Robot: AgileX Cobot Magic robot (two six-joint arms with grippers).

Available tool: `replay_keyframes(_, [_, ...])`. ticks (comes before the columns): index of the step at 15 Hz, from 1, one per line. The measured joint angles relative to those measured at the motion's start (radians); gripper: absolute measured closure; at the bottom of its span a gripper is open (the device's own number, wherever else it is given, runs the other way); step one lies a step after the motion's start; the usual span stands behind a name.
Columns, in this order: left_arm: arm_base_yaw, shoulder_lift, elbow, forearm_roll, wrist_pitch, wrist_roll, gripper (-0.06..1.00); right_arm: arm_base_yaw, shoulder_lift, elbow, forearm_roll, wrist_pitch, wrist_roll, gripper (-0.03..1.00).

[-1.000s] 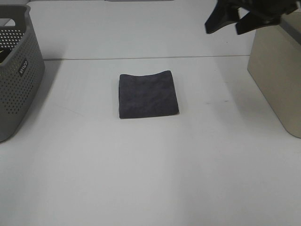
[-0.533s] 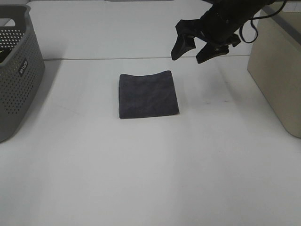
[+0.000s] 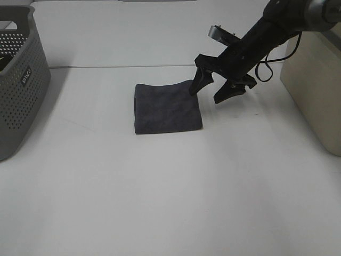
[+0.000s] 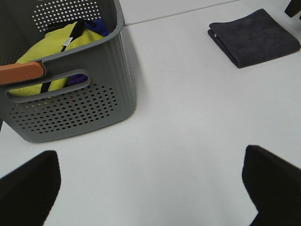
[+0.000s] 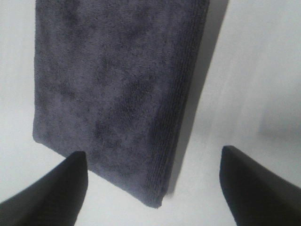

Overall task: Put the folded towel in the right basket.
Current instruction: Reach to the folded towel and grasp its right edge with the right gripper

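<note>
The folded dark grey towel (image 3: 167, 107) lies flat on the white table, mid-view in the exterior high view. It also shows in the left wrist view (image 4: 254, 37) and fills much of the right wrist view (image 5: 117, 89). My right gripper (image 3: 209, 94) is open and empty, low over the towel's far right corner, one finger over the towel's edge and one beyond it. The beige right basket (image 3: 314, 85) stands at the right edge. My left gripper (image 4: 150, 183) is open and empty, held high, outside the exterior high view.
A grey perforated basket (image 3: 21, 80) stands at the left edge; the left wrist view shows its wall (image 4: 70, 103) and yellow and purple cloth (image 4: 56, 42) inside. The table's seam runs behind the towel.
My right arm has come down and leftward from above the beige basket to the towel's far right corner, jaws open throughout. The towel has not moved.
</note>
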Motion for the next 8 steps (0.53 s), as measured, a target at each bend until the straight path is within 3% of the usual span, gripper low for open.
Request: replay_keyframes(8, [0.000, 0.000, 0.000, 0.000, 0.000, 0.000, -0.04, 0.003, 0.077, -0.002, 0.103, -0.111, -0.102, 0.25])
